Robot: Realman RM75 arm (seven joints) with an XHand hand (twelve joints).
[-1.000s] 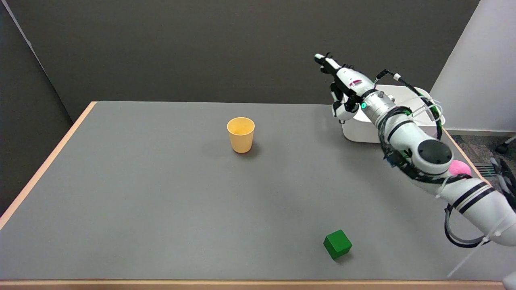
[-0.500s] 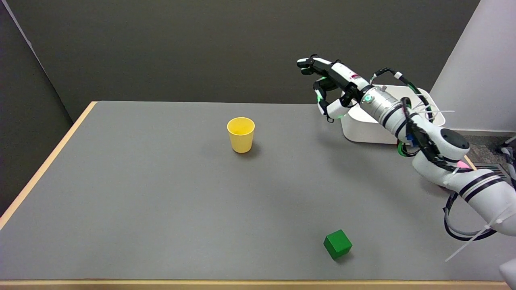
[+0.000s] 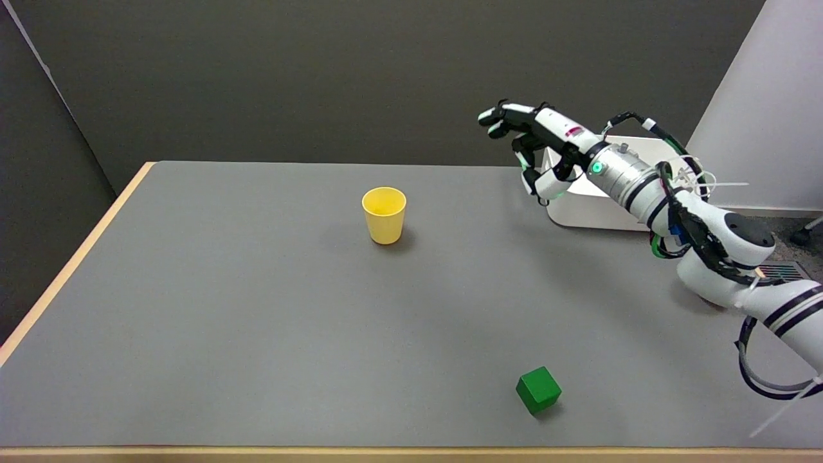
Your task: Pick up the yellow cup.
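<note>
Yellow cup (image 3: 384, 215) upright on the grey table (image 3: 225, 321), mouth up, long axis vertical, right hand (image 3: 537, 148) in the air well right of it, fingers spread, holding nothing, green cube (image 3: 538, 390) near front edge

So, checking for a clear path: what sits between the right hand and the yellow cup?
Nothing: in the head view only bare grey table lies between the right hand and the yellow cup.

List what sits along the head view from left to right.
yellow cup → robot hand in the air, holding nothing → green cube, far nearer the camera → white bin
</note>
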